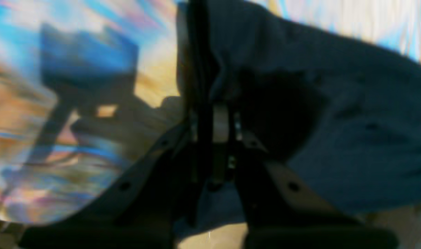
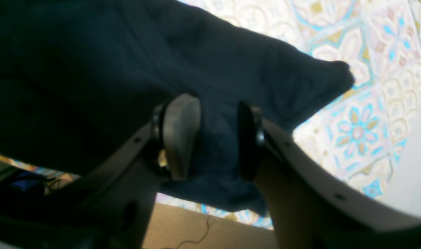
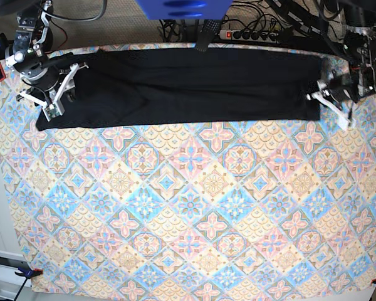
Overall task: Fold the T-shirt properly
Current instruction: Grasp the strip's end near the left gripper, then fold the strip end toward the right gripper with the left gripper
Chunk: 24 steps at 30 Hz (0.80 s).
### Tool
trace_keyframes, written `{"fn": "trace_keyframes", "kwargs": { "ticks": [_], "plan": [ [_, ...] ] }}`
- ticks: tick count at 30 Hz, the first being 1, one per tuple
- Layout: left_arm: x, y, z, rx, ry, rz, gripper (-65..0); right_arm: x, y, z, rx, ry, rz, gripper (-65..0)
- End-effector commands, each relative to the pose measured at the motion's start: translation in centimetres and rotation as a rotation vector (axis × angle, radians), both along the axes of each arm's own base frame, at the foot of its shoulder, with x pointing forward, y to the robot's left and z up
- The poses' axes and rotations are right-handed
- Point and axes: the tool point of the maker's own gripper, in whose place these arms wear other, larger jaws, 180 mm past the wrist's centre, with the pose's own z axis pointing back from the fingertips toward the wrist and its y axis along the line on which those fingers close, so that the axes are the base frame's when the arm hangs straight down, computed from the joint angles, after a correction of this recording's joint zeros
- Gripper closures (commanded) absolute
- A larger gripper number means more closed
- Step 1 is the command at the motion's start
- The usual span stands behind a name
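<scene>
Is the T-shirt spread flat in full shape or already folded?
Folded: the T-shirt lies as one long narrow band across the table's far edge, no sleeves sticking out.

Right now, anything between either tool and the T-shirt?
Nothing visible. The left tool is already shut on a fold of the T-shirt at its end. The right tool hovers over the cloth at the other end, its fingers apart with fabric below them. Only the patterned tablecloth lies in front.
</scene>
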Motion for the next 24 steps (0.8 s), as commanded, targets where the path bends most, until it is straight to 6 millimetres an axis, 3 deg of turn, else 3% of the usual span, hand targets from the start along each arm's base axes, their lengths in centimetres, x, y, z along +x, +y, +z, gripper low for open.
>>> {"fn": "trace_keyframes", "kwargs": {
  "ticks": [1, 10, 14, 17, 24],
  "plan": [
    [1.7, 1.9, 1.7, 0.045, -0.058, 0.015, 0.0, 0.6, -0.1, 0.9, -0.006, -0.035, 0.009, -21.8],
    [5.2, 9.1, 6.1, 0.314, -0.133, 0.055, 0.0, 0.6, 0.5, 0.8, 0.003, -0.034, 0.025, -21.8],
    [6.0, 9.4, 7.3, 0.352, -0.155, 0.038, 0.0, 0.6, 0.5, 0.7, 0.003, -0.032, 0.025, -21.8],
    [6.8, 7.6, 8.9, 0.366, -0.207, -0.020, 0.0, 0.6, 0.4, 0.8, 0.002, -0.033, 0.023, -21.8],
    [5.8, -2.2, 9.1, 0.252, -0.243, -0.163, 0.0, 0.7, 0.4, 0.9, 0.002, -0.038, 0.022, -21.8]
  ]
}}
